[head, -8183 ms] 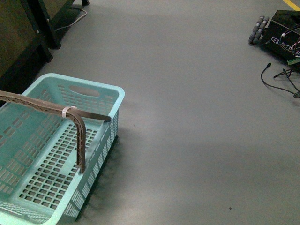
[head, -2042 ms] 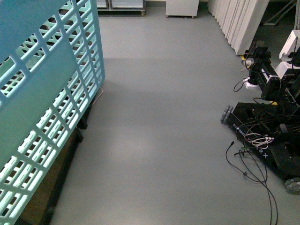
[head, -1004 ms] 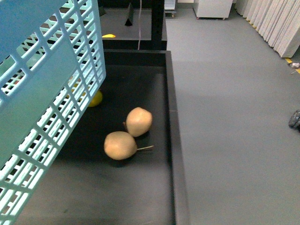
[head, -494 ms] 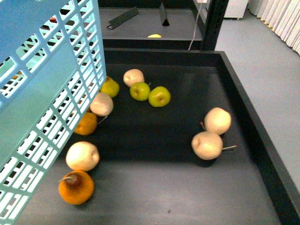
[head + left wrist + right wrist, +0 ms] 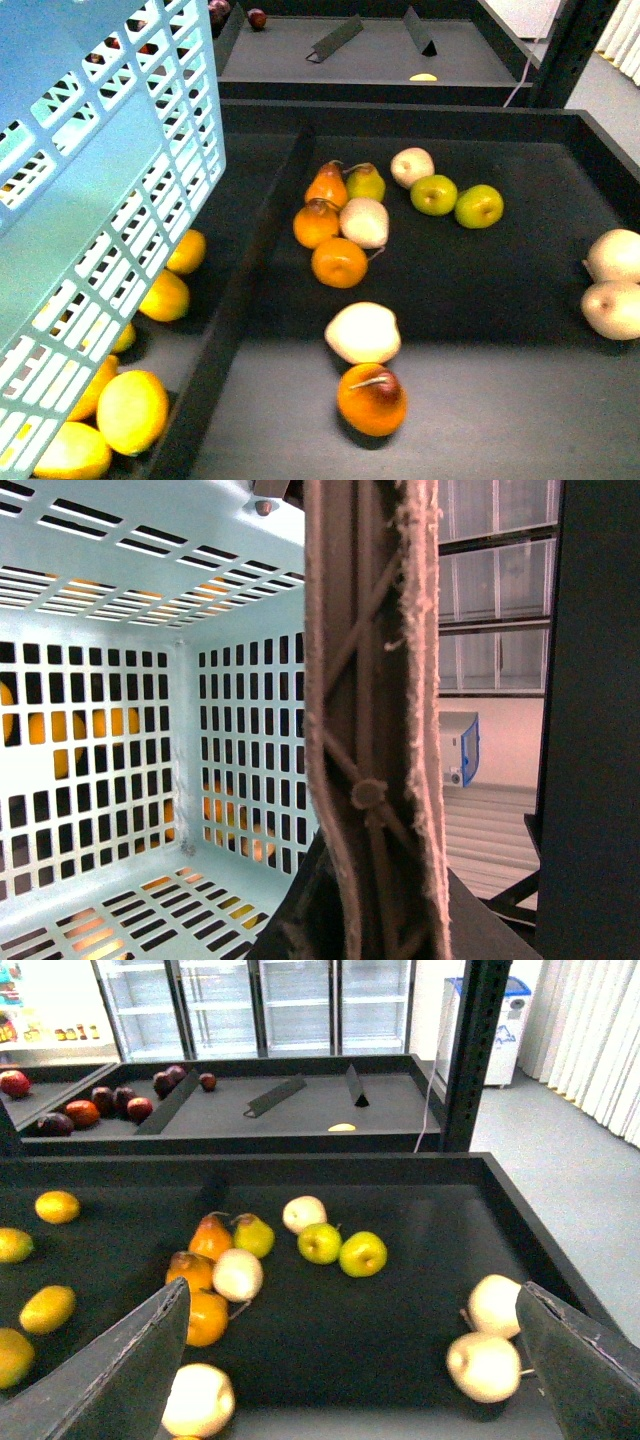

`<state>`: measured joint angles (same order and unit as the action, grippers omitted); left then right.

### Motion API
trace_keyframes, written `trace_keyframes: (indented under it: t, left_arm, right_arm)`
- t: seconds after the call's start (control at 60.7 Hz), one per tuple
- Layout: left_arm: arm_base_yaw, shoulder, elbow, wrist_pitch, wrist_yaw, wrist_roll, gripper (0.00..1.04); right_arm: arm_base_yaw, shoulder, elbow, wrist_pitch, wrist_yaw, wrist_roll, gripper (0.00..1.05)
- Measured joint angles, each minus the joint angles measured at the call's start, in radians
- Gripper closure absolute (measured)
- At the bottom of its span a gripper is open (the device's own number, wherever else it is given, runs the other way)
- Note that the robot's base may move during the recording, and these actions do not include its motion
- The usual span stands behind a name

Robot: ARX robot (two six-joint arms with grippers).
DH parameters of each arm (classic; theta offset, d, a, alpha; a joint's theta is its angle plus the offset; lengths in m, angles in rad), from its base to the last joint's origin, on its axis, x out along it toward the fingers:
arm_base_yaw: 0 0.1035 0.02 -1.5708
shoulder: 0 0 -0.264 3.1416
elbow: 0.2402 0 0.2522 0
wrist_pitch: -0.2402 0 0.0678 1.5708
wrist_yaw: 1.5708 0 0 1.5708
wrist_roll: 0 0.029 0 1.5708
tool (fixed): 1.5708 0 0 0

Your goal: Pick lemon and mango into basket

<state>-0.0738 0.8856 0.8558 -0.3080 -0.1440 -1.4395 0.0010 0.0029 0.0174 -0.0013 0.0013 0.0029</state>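
1. Basket (image 5: 110, 150), in the front view, hangs tilted at the left over the tray's (image 5: 400, 118) left compartment. The lemon (image 5: 132, 410) lies there among other yellow fruit, close to the divider (image 5: 240, 310). The lattice wall hides part of that compartment, so a reach could knock the basket or take the wrong yellow fruit. I cannot pick out a mango.
2. Left wrist view: the left gripper (image 5: 375, 930) looks clamped about the brown handle (image 5: 370, 730), and nothing shows inside the basket. If the handle can swing, a bump could set the basket swaying.
3. Right wrist view: the right gripper (image 5: 352, 1290) is spread wide and empty above the green apples (image 5: 320, 1243), with the lemons off to one side. A low crossing might catch the divider, and a smooth oval fruit could squirt from the fingers (image 5: 130, 1370).
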Motion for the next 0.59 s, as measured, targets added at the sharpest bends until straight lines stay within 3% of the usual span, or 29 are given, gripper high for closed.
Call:
trace_keyframes:
  t: [0.593]
  left_arm:
    - [0.000,-0.002,0.000,0.000,0.003,0.000,0.99]
  right_arm:
    - [0.000,0.000,0.000,0.000,-0.001,0.000,0.09]
